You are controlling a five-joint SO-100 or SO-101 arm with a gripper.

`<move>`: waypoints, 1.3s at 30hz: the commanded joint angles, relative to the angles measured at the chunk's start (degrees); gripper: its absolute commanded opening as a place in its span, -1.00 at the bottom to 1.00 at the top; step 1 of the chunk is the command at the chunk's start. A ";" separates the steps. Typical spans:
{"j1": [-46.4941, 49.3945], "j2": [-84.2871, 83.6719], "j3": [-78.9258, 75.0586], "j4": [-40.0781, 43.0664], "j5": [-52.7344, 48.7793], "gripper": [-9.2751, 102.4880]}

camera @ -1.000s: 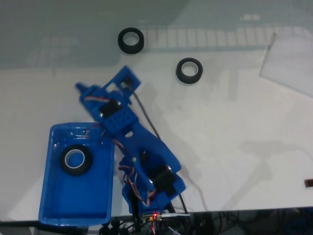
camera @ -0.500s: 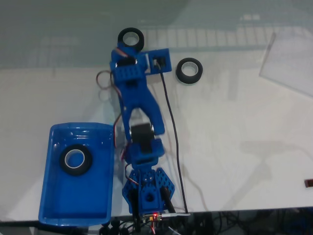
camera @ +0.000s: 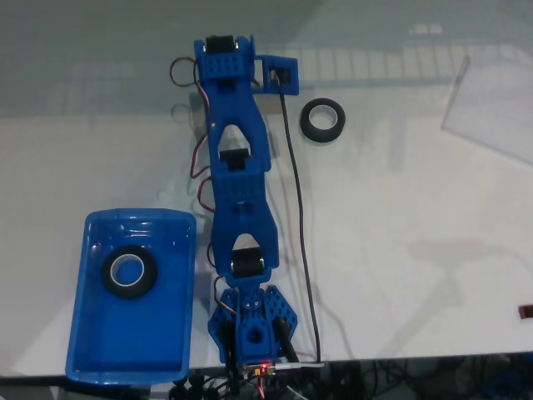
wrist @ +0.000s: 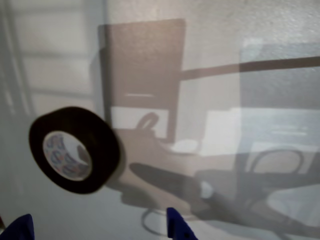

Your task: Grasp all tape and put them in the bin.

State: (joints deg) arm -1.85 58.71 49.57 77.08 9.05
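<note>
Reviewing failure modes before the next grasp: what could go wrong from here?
1. In the wrist view the tape roll sits left of centre between the open gripper fingertips; closing now might clip its edge and knock it away.
2. In the fixed view the extended arm hides that roll, so alignment can't be checked there.
3. The cable hangs beside the arm and could snag on the swing back to the bin.

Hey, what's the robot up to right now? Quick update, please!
Tool open, empty, hovering just short of a black tape roll. One roll in the blue bin, another loose on the table. Nothing blocking.

Hobby robotics bench, white tabletop point(camera: 400, 250), loose wiring point(camera: 296, 208)
</note>
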 commanded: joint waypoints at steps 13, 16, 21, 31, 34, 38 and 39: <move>0.62 -23.91 -33.40 8.26 -1.32 -0.24; 0.53 -26.37 -36.04 10.55 -0.70 -0.25; 1.41 -31.03 -40.17 9.40 1.67 -0.32; 1.14 -34.45 -42.89 9.49 2.02 -0.60; 1.14 -34.72 -43.24 9.40 2.81 -0.84; 1.23 -35.07 -43.77 9.49 3.34 -0.84; 1.23 -35.07 -43.86 9.49 3.34 -0.84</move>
State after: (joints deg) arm -0.79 23.29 7.29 86.66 12.13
